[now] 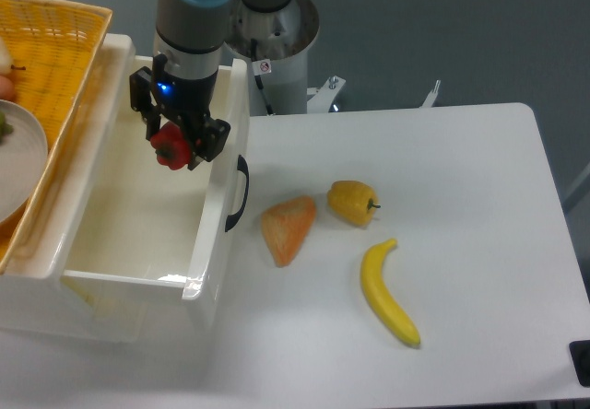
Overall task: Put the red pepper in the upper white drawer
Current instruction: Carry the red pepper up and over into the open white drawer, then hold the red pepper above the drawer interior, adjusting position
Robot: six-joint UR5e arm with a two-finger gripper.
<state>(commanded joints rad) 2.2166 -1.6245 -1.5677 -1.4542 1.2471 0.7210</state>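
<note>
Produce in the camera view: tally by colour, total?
Red: 1, the red pepper held in the gripper over the upper white drawer
Yellow: 2, the yellow pepper and the banana
Orange: 1, the orange wedge
Total: 4, not counting the partly cut-off items in the wicker basket

Upper white drawer (207,271) open-topped, interior bare below end effector (172,145) — wicker basket (55,59) overhanging its left rim

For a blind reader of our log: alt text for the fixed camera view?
A robot gripper holds a red pepper over an open white drawer. On the white table to its right lie an orange wedge, a yellow pepper and a banana.
</note>
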